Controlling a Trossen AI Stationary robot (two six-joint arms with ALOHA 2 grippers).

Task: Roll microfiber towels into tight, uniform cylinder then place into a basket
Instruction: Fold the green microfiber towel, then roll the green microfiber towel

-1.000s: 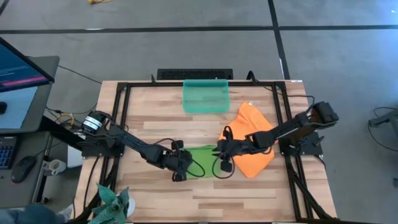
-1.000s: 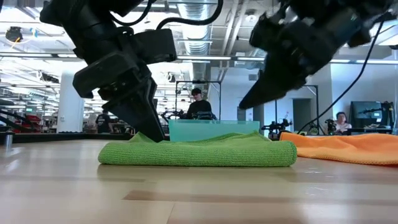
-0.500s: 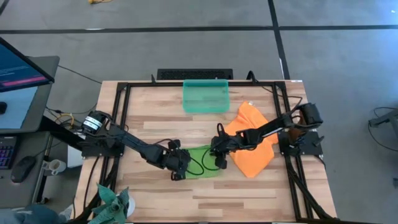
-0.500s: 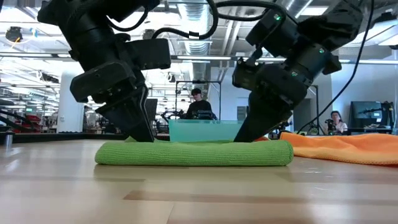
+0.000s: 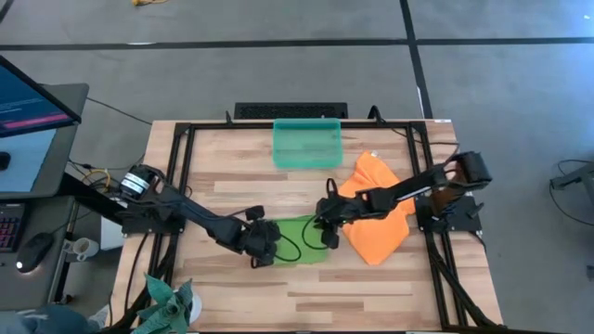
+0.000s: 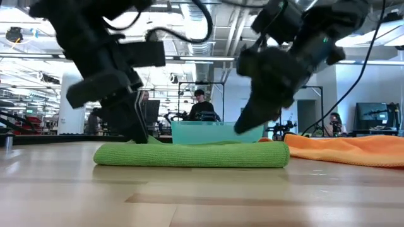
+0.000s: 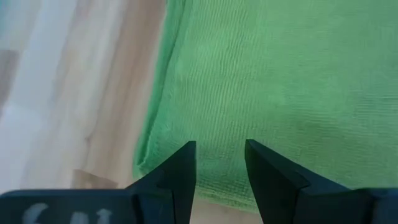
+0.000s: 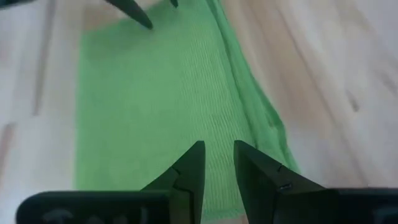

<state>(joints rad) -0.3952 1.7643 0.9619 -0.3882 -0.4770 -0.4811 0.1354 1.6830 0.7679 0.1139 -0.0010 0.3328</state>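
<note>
With the folded lime green towel point(image 5: 302, 241) flat on the worktop point(image 5: 371, 288) short of the basket point(image 5: 307, 143), our left gripper point(image 7: 219, 163) and right gripper point(image 8: 216, 162), jaws parted and empty, flank its ends; uneven pinches could skew the roll.

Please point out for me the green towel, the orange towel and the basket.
green towel point(image 6: 189, 155): low view, front face of the folded stack.
orange towel point(image 5: 376, 237): high view, bare lower part.
basket point(image 5: 307, 163): high view, near wall.
</note>
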